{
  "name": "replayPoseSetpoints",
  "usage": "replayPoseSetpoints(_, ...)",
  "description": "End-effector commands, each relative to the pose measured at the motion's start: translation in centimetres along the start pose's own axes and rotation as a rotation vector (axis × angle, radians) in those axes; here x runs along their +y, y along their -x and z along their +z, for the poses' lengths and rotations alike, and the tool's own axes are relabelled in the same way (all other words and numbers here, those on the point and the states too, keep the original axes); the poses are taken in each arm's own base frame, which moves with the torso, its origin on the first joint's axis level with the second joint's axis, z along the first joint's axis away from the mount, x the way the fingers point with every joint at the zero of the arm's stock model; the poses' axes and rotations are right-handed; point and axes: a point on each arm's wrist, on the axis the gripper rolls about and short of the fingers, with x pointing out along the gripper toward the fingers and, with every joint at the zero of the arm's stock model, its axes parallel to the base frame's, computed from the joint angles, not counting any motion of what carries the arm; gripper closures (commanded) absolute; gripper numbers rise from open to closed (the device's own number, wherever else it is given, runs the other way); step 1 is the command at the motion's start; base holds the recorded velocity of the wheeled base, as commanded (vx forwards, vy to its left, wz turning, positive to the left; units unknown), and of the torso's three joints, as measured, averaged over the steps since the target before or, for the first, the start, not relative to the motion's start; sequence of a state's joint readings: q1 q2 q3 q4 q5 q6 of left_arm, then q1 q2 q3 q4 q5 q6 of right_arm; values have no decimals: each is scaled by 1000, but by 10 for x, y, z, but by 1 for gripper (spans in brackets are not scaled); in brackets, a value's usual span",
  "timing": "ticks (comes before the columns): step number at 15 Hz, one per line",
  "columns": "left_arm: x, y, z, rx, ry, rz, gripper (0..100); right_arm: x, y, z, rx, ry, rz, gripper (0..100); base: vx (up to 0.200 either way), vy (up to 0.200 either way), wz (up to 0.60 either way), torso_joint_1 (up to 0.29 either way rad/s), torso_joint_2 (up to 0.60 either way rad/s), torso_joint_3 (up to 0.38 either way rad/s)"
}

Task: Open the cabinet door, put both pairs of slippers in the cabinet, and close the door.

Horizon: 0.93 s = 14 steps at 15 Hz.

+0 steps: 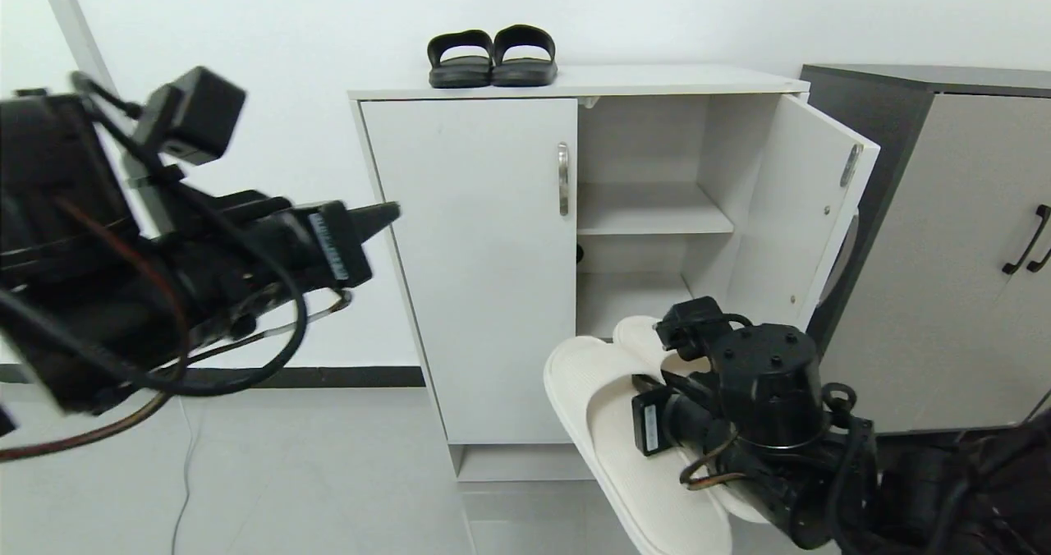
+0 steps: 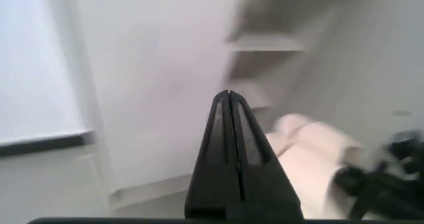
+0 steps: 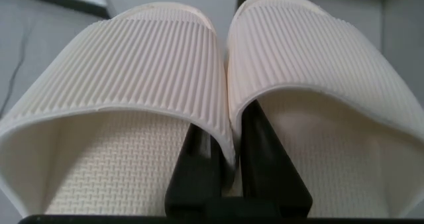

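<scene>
Within the right end effector [image 3: 228,154], white slippers [image 3: 152,78] sit pinched.

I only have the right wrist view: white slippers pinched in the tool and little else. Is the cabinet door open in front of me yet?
Observer: Yes. The right door of the cabinet stands swung wide open.
Operator: Good. Where is the other pair?
Observer: The black slippers sit side by side on top of the cabinet, above its shut left door.
Operator: And the left tool?
Observer: The left tool is shut on nothing, held up to the left of the cabinet.
</scene>
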State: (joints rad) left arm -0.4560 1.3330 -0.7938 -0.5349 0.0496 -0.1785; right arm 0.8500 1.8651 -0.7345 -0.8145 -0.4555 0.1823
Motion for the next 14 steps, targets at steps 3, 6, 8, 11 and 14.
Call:
replayPoseSetpoints(3, 36, 113, -23, -81, -71, 494, 100, 10, -47, -11, -1, -4, -215, 100, 0, 0, 0, 0, 0, 0)
replayPoseSetpoints(6, 44, 182, -66, -129, -123, 722, 100, 7, -49, -10, -10, -5, -252, 100, 0, 0, 0, 0, 0, 0)
replayPoseSetpoints(8, 43, 210, -104, -118, -133, 798, 100, 7, -49, -10, -10, -2, -264, 100, 0, 0, 0, 0, 0, 0)
replayPoseSetpoints(11, 39, 237, -148, -111, -135, 845, 100, 7, -51, -14, -1, 4, -267, 100, 0, 0, 0, 0, 0, 0)
replayPoseSetpoints(14, 41, 244, -179, -99, -164, 822, 100, 7, -51, -15, 2, 6, -268, 100, 0, 0, 0, 0, 0, 0)
